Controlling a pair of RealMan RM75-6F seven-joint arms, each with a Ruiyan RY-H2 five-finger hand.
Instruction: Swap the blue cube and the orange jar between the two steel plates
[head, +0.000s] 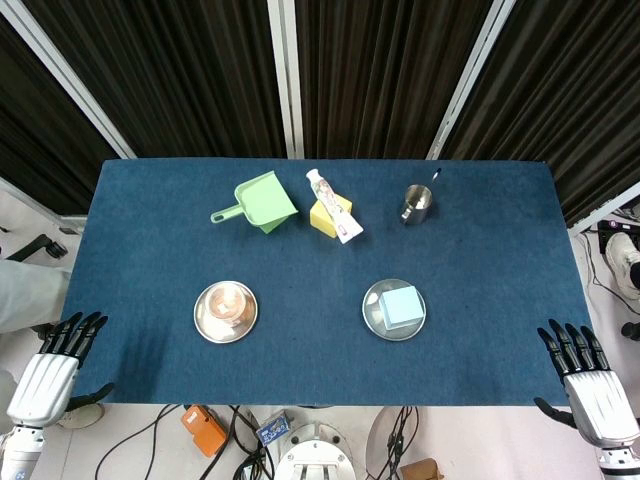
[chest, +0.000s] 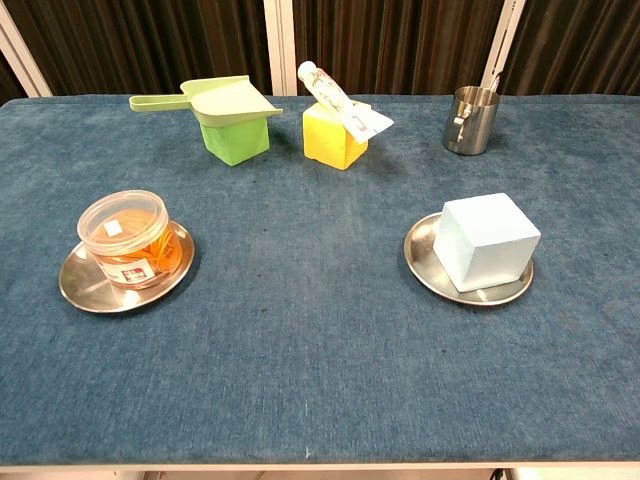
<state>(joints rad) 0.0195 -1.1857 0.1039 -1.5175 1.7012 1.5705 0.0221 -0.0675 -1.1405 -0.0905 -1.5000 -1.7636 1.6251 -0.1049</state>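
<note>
The orange jar (head: 226, 305) (chest: 125, 238) stands on the left steel plate (head: 207, 327) (chest: 82, 290). On the right steel plate (head: 375, 310) (chest: 420, 260) sits the pale blue cube (head: 401, 305) (chest: 485, 241). My left hand (head: 52, 366) hangs off the table's front left corner, fingers spread and holding nothing. My right hand (head: 585, 376) is off the front right corner, also open and empty. Neither hand shows in the chest view.
At the back of the blue table (head: 480, 250) a green dustpan (head: 257, 202) (chest: 215, 101) rests on a green block (chest: 236, 137), a tube (head: 333, 204) (chest: 343, 100) lies across a yellow block (chest: 334, 137), and a steel cup (head: 417, 203) (chest: 470, 120) stands at the right.
</note>
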